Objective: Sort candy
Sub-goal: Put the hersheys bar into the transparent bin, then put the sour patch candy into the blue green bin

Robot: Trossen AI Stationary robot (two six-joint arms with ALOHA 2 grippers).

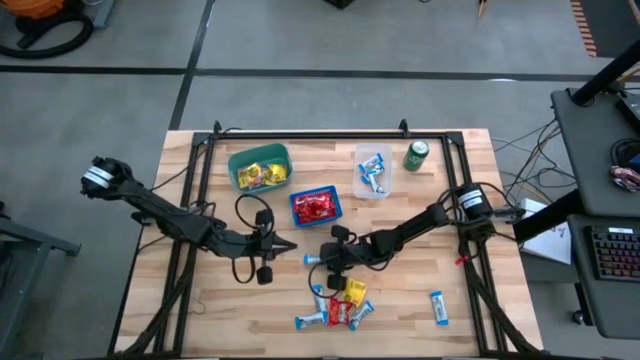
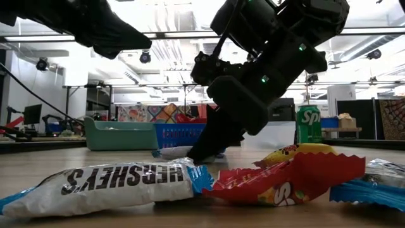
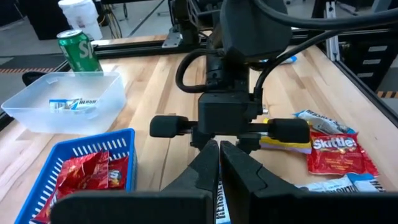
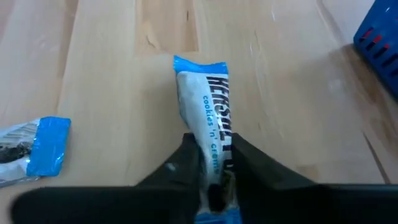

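**Right end effector pinched on a blue-and-white bar**

My right end effector [image 4: 214,163] is closed narrow on a blue-and-white Hershey's bar [image 4: 208,106]. In my right wrist view the two dark fingers [image 4: 174,163] press the wrapper from either side near one end, and the bar's long axis runs straight out ahead of me, in line with my reach, its far end free over the bare wood. From above, my right end effector [image 1: 322,259] sits at the middle of the counter [image 1: 470,310], just beyond the pile of loose candy [image 1: 340,305] at the near edge.

The relation that matters now: the clear bin [image 1: 372,172], which already holds a bar of the same kind, lies toward the far side and a little to the right of me, beside the green can [image 1: 416,155]. My right arm is plainly the nearer one for that carry. The blue basket [image 1: 316,207] with red packs is closer, directly far of me, and the green basket [image 1: 259,167] with yellow ones lies far-left; I judge neither suits this bar.

The bar looks flat, glossy and slightly crinkled, white with blue ends. I expect it to sag from my grip.

My left end effector [image 1: 270,247] waits shut, empty, just left of centre. One more blue-and-white bar [image 1: 437,307] lies alone near-right.
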